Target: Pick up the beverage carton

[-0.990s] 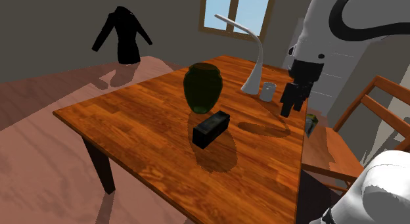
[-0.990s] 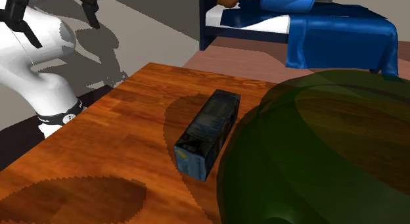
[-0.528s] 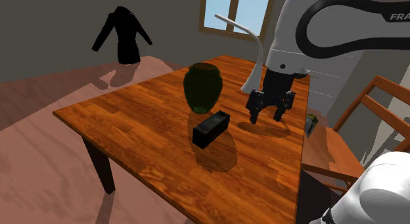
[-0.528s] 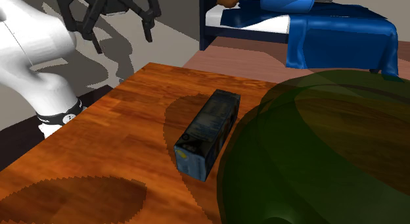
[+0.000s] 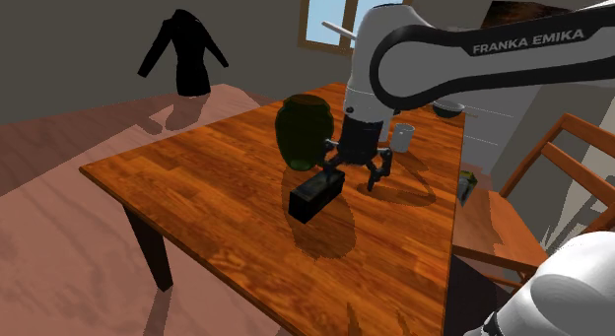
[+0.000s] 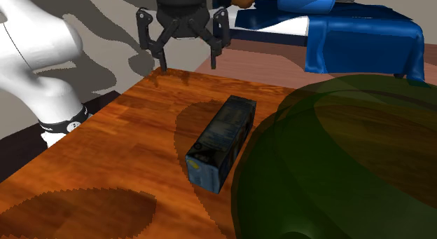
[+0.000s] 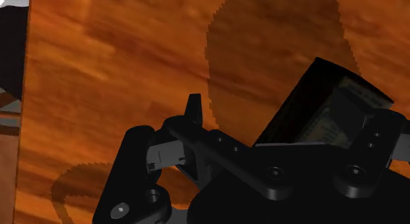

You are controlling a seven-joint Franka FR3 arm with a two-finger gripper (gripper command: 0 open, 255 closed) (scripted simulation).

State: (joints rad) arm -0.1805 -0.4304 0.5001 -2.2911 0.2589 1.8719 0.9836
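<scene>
Dark carton (image 6: 220, 141) flat on wooden table (image 6: 133, 139), just beside wide-open tool (image 6: 188, 62); nothing held.

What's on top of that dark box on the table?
Nothing rests on the dark rectangular carton; the black gripper hangs open beyond one end, clear of it. Its underside, against the wooden table, is hidden.

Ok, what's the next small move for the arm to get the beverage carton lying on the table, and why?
Probably shift the gripper over the middle of the carton before lowering: its open fingers hover above the table past the carton's end, not astride it.
</scene>
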